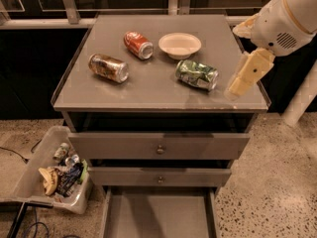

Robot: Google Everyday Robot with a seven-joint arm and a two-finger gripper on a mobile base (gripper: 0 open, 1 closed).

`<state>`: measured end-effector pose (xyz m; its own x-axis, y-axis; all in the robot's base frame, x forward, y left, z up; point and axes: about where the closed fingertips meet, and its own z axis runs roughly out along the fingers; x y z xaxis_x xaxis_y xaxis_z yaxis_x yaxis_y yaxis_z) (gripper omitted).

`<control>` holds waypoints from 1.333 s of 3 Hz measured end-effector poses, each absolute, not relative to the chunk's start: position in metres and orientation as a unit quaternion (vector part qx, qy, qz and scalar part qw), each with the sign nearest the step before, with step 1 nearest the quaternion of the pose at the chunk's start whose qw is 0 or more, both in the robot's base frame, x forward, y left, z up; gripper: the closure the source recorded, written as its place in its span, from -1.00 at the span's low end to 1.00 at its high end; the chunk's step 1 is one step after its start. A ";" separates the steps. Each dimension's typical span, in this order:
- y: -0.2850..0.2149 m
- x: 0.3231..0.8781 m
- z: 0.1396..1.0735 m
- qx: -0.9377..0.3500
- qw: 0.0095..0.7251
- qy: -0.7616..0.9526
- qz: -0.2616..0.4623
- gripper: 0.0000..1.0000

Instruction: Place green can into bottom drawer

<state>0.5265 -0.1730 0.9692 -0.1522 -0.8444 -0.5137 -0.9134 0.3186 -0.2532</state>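
- Three cans lie on their sides on the cabinet top (148,90). The green can (196,74) is the right-hand one, just in front of the white bowl (180,44) and well apart from the red can (138,44) and the brown can (109,67).
- Dented and probably empty, the green can should be light, thin-walled and easy to crush. Its smooth round side may slip, or roll if nudged.
- The best hold, I judge, is across the middle of its body with a gentle squeeze, not over the silver ends.
- The gripper (237,87) hangs over the right edge of the top, near the can but apart from it. It is released, not clenched.
- Bare surface lies in front of the can and to its right. The bowl is close behind it, so a reach from the front or from above looks safer.
- The bottom drawer (158,214) is pulled out with its floor showing. The two upper drawers (158,145) sit above it, so the can must come down in front of their faces.
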 end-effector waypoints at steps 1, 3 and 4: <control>-0.159 0.542 0.947 -0.584 0.302 0.751 0.062 -1.00; -0.125 0.584 0.913 -0.577 0.329 0.744 0.070 -1.00; -0.124 0.613 0.902 -0.575 0.331 0.747 0.041 -1.00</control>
